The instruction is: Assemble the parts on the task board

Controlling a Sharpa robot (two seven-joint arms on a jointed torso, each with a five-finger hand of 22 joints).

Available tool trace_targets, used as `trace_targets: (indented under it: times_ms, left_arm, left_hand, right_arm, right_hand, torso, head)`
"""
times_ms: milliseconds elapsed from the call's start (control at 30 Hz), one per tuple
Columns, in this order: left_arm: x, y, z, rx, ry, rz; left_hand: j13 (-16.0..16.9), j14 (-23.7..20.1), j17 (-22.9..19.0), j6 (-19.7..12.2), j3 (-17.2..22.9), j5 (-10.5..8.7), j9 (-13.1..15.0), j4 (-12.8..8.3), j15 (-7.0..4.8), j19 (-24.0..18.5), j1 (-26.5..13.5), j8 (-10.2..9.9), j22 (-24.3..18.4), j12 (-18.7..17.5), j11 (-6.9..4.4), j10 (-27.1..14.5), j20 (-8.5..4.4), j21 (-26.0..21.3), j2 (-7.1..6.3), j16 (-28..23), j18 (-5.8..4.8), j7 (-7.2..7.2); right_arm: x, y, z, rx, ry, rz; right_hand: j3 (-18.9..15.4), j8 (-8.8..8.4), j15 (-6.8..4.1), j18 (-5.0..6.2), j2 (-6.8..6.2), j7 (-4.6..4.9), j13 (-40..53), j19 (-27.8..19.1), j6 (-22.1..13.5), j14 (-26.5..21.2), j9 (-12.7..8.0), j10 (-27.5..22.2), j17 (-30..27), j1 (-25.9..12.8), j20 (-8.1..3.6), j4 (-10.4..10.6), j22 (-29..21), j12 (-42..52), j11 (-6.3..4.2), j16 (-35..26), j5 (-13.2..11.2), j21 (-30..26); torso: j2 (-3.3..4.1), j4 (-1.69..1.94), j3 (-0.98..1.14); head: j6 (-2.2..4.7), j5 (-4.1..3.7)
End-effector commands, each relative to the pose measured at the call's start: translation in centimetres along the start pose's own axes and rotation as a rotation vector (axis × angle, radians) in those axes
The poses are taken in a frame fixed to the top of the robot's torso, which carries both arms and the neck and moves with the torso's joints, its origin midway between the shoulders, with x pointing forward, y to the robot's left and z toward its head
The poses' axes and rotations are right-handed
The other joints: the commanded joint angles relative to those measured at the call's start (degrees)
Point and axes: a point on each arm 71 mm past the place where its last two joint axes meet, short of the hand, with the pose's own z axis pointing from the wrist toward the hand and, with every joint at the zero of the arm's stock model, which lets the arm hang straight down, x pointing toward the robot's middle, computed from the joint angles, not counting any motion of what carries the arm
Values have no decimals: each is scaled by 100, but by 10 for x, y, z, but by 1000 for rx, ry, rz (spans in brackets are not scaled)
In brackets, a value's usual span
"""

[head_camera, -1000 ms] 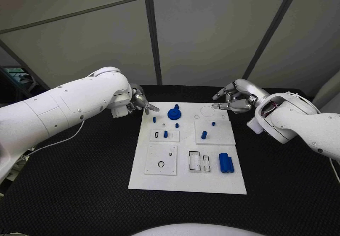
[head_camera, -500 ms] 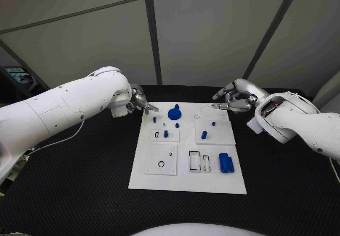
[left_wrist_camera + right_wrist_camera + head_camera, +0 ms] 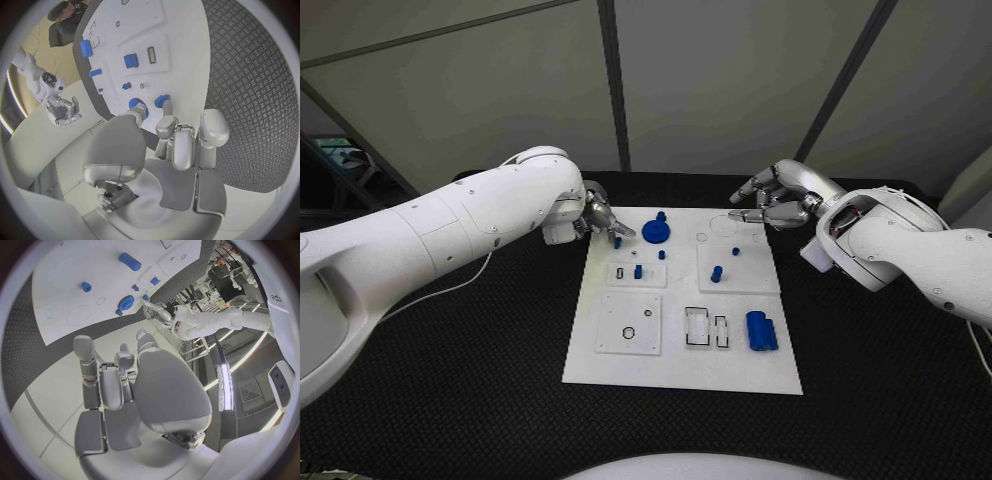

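Left hand (image 3: 599, 218) reaches over task board (image 3: 682, 370) far-left corner, fingers apart, empty, tips just beside small blue peg (image 3: 617, 242). Right hand (image 3: 773, 205) hovers off far-right corner, fingers loosely curled, holding nothing. Blue gear (image 3: 655, 235) lies btwn hands.

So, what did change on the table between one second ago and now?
The left hand moved in over the task board's far left corner, toward the small blue peg there, with its arm swinging further into view. It holds nothing yet. The right hand stayed hovering by the far right corner, and the blue gear and other parts kept their places.
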Motion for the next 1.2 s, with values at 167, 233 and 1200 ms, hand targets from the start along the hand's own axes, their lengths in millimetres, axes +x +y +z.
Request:
trace_targets:
  times_ms: [167,233,1200]
  left_arm:
    - [1,-1,1,14,11,17]
    - [1,-1,1,12,10,16]
    - [-2,3,1,7,-23,4]
  left_hand:
    - [1,397,733,54,-13,14,-12,-8,37,-2,23,-37,14,3,-3,-27,15,2,60,31,-85,3]
    - [1,397,733,55,-12,14,-14,-9,37,-3,26,-37,14,3,-3,-28,15,1,65,32,-85,3]
    - [43,402,785,126,-464,-43,-127,-3,22,57,-72,87,103,92,-29,0,3,32,33,94,-100,-22]
  right_arm:
    - [0,2,0,-11,4,2]
    - [0,2,0,-11,3,2]
    - [0,2,0,-9,5,1]
  right_hand:
    - [17,40,-38,101,-7,-12,-6,-45,24,235,5,-5,56,-20,-7,30,-6,-35,-37,-23,37,-35]
    - [17,40,-38,101,-7,-12,-6,-45,24,235,5,-5,56,-20,-7,30,-6,-35,-37,-23,37,-35]
    - [19,42,-39,100,-4,-13,-2,-38,23,237,4,0,59,-16,-8,30,-1,-30,-38,-22,40,-35]
  torso:
    - [-2,-2,5]
    - [-2,0,1]
    - [-6,9,8]
  head:
    - [-8,-8]
    - [-8,-8]
    - [-7,-4]
